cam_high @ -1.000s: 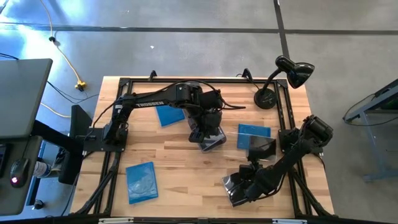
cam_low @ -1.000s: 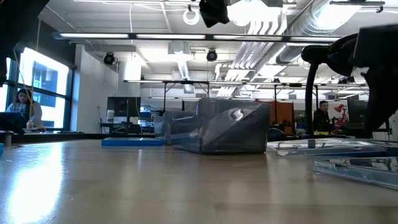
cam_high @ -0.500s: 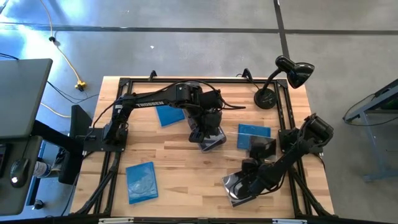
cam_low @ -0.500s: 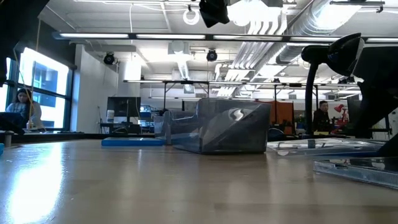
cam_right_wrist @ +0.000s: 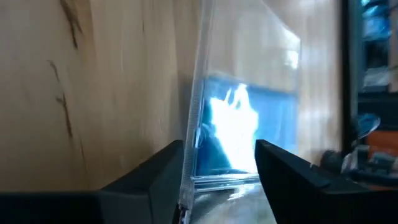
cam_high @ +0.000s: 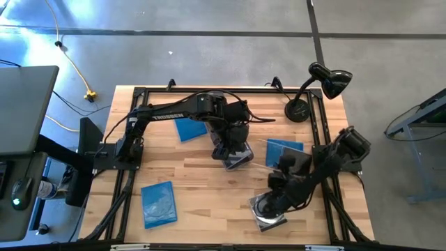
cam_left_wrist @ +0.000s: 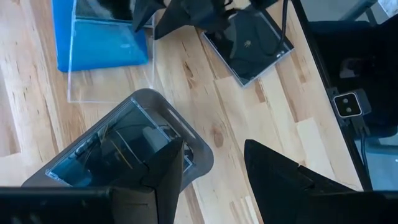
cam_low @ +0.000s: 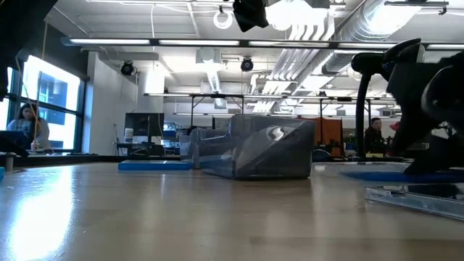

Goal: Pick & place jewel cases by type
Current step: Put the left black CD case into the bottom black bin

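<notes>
With my right gripper part open at a clear jewel case [cam_right_wrist: 205, 124] at the table's right, I judged the next move was taking it to its pile.

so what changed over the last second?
The right claw moved away from the dark case at the table's near edge toward the blue case, part open at a clear case. The left claw, over the grey tub, and the other blue cases stayed put.
</notes>
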`<state>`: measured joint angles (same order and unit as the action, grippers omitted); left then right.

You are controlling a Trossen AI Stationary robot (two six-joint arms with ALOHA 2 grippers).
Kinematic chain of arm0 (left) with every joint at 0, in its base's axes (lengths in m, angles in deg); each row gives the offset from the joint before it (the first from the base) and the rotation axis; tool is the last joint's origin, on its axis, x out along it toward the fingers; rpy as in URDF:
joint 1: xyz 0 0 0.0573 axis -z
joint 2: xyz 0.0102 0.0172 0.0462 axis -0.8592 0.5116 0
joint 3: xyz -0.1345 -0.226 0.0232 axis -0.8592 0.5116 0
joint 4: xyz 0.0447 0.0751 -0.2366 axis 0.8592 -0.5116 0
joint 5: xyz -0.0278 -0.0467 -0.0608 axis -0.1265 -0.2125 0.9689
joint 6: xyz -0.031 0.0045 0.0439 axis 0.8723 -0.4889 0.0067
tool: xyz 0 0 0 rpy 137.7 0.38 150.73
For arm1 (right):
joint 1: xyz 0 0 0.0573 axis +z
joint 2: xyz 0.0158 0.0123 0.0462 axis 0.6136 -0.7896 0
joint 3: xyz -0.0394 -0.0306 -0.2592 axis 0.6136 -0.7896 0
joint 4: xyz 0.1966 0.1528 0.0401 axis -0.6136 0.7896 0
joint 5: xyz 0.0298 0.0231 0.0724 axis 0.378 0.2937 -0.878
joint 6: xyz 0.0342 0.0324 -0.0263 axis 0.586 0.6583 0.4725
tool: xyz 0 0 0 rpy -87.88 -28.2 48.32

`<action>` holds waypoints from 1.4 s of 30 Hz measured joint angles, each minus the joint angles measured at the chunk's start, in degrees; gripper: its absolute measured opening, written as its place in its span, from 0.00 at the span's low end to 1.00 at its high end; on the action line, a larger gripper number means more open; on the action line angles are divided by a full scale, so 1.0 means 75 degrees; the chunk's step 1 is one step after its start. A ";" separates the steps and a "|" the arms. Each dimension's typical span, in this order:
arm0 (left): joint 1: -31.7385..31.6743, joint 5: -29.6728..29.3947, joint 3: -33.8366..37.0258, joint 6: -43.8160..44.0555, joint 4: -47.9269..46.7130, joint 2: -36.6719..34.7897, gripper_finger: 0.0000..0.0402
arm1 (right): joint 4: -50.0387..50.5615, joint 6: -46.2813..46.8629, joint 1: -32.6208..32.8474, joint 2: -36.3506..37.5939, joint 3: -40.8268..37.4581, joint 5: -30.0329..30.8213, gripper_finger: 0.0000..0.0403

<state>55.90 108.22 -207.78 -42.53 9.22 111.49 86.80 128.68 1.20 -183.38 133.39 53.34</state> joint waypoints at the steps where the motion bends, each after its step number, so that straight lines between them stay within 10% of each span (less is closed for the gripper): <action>1: 0.0000 0.0000 0.0000 0.0035 0.0003 -0.0001 0.42 | -0.0034 -0.0129 -0.0085 0.0000 0.0000 -0.0143 0.47; 9: -0.0001 -0.0053 0.0000 0.0521 0.0474 0.0097 0.42 | -0.0186 -0.0591 -0.0527 0.0000 0.0006 -0.0278 0.46; 15: -0.0431 -0.2263 -0.0011 0.1283 0.1454 0.0303 0.42 | -0.0368 -0.0602 -0.0538 0.0000 0.0012 -0.0565 0.46; 23: -0.1928 0.0802 0.0009 0.0677 0.2966 0.1554 0.42 | -0.0420 -0.0380 -0.0191 -0.0003 0.0012 -0.0555 0.47; 34: -0.1981 0.0481 -0.0017 -0.1411 0.4446 0.2393 0.42 | -0.0640 -0.0291 0.0218 -0.0003 -0.0067 -0.0389 0.47; 42: -0.1425 0.0186 0.0003 0.0070 0.5530 0.2955 0.42 | -0.0723 -0.0304 0.0273 -0.0003 -0.0050 -0.0419 0.47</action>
<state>45.21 109.62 -207.76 -42.01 50.69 133.65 81.38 126.40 3.25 -183.40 133.02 50.20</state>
